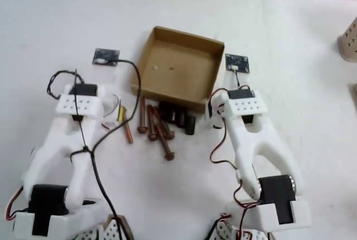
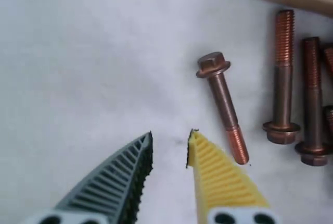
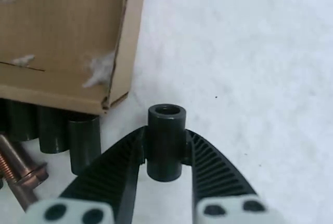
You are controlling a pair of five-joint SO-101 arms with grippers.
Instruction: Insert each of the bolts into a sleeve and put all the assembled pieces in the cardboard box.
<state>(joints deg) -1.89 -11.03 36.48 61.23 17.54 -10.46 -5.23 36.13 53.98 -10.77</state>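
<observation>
Several bolts point(image 1: 153, 123) lie mid-frame on the table point(image 1: 290, 39), below the cardboard box point(image 1: 187, 35). The left end effector point(image 2: 170, 148) gapes empty beside one bolt, and the right end effector point(image 3: 165, 146) clamps a sleeve point(image 3: 166, 125) beside the box's corner.

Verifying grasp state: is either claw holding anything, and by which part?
Right claw grips a black sleeve around its middle, bore end sticking out. Left claw is open and empty, a bolt beside it.
</observation>
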